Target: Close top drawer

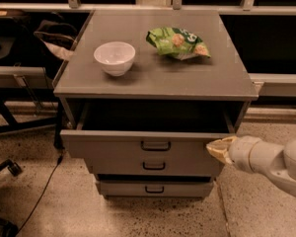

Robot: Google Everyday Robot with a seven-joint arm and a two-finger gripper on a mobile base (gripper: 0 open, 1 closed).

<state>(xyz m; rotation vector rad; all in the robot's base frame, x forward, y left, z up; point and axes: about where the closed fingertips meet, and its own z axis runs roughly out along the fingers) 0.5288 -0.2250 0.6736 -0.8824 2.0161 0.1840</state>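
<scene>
Your tool (pixel 216 149) is closed, gripping nothing, tip against the right end of the top drawer (pixel 108 143) front. Drawer stands part-open under the tabletop (pixel 153 80), which carries bowl (pixel 114 57) and chip bag (pixel 178 43).

I'm seeing dim, warm light from overhead. Cabinet top (pixel 153 80) is evenly lit, no glare. Bowl (pixel 114 57) throws a small soft shadow. Top drawer (pixel 108 144) interior is near black. Gripper (pixel 218 149), at the drawer front's right end, reads pale and well lit.
</scene>
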